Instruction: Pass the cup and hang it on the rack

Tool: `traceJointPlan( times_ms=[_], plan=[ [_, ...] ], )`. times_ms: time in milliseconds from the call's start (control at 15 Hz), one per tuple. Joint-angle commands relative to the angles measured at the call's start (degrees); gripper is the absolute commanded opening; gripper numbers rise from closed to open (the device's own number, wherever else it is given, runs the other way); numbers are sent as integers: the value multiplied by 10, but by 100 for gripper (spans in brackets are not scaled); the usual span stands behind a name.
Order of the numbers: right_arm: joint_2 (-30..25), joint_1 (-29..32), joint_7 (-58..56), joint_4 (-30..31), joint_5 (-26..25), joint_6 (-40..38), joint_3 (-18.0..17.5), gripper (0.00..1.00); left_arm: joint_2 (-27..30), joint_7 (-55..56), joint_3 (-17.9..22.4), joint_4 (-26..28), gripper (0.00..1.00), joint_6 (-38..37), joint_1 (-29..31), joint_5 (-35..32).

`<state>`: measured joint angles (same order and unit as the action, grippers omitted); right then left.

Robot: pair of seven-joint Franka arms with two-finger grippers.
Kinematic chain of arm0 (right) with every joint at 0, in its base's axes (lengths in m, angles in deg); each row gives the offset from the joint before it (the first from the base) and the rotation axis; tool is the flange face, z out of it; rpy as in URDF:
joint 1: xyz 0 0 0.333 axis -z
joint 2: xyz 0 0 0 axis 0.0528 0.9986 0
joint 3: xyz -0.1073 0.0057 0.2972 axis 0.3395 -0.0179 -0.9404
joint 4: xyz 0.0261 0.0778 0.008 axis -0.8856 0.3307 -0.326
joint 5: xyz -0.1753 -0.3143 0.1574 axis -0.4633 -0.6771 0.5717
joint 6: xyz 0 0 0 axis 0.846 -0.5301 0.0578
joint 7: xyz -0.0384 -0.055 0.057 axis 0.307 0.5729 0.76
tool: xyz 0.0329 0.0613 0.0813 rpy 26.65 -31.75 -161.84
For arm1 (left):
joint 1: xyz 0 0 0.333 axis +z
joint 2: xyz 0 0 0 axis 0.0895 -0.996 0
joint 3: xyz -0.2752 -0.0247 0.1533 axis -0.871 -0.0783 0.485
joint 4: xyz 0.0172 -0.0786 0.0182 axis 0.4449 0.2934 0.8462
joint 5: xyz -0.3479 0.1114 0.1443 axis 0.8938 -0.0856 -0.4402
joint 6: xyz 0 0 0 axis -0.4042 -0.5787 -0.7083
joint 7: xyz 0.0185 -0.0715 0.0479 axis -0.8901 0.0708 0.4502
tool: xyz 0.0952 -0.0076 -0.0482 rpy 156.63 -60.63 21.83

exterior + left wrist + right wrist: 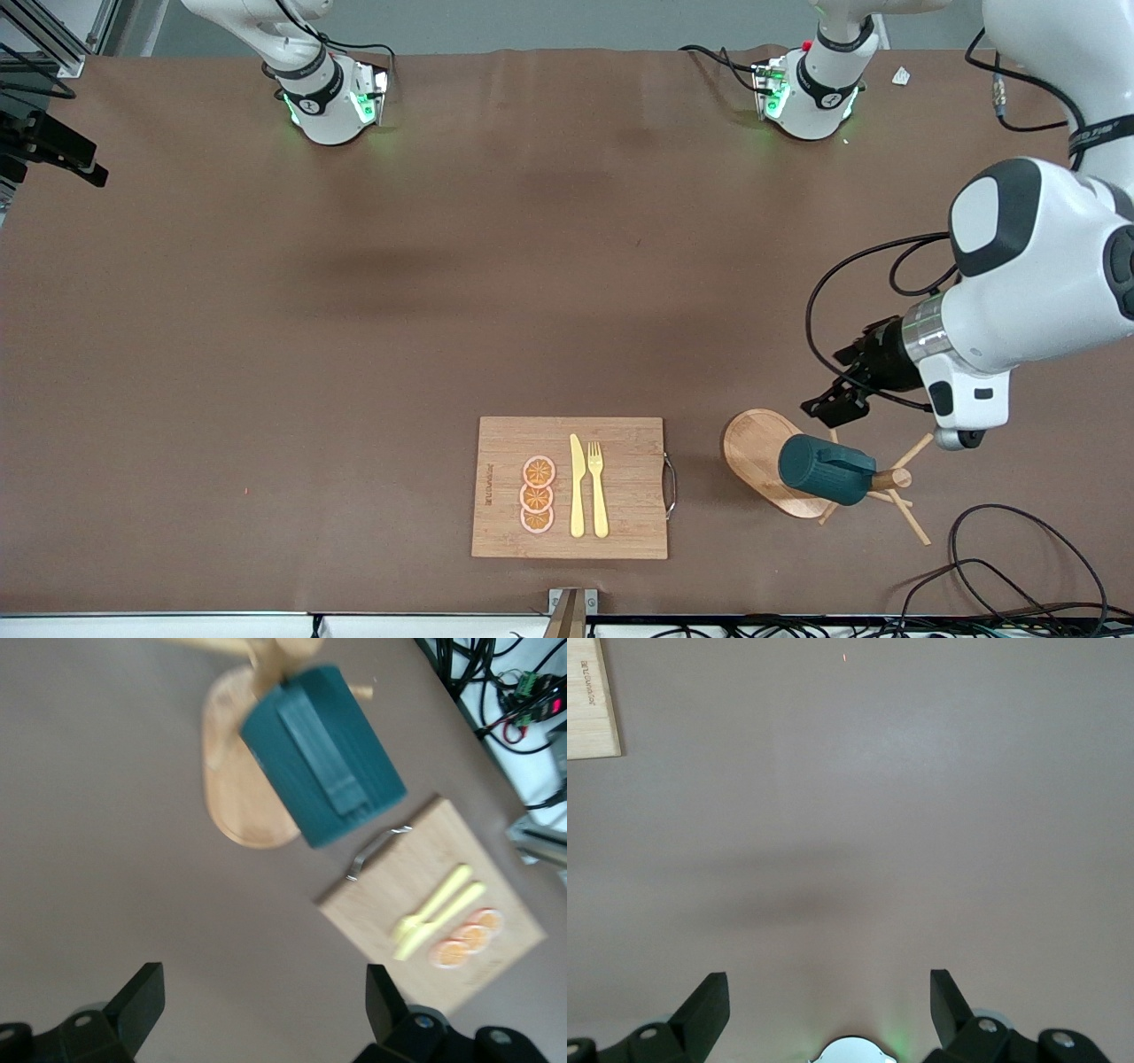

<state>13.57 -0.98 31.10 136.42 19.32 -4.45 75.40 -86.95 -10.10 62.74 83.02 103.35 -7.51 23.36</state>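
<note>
I see the cup (826, 469) hanging tilted on a peg of the rack (760, 457), which stands on the brown table (354, 337) at about three o'clock from the cutting board (496, 487), toward the left arm's end. My left gripper (833, 403) hangs over the table just beside the rack, at roughly twelve o'clock from the cup, its fingers (137, 1001) spread apart and holding nothing. My right gripper (828, 1010) waits over bare table, fingers likewise spread and empty; on the board lie a yellow knife (577, 486), a fork (598, 487) and three orange slices (537, 494).
</note>
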Motion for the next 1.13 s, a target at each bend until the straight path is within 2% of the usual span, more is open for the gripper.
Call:
traceJointPlan(
  times_ms=[0, 133, 332, 598, 731, 1063],
  plan=[
    [0, 16, 1, -3, 13, -5, -7, 100, 54, -105, -9, 13, 100, -35, 11, -56],
    [0, 17, 10, -3, 16, -4, -7, 100, 78, -178, -1, 11, 100, -69, 17, -58],
    [0, 23, 14, -3, 27, -3, -7, 100, 126, -304, 11, 27, 100, -95, 18, -102],
    [0, 22, 13, -3, 27, -2, -7, 100, 191, -445, 63, 59, 100, -118, 18, -104],
    [0, 22, 11, -3, 26, -2, -7, 100, 218, -469, 73, 77, 100, -155, 22, -95],
    [1, 19, 4, -3, 17, 3, -8, 100, 274, -521, 73, 120, 100, -173, 49, -84]
  ],
)
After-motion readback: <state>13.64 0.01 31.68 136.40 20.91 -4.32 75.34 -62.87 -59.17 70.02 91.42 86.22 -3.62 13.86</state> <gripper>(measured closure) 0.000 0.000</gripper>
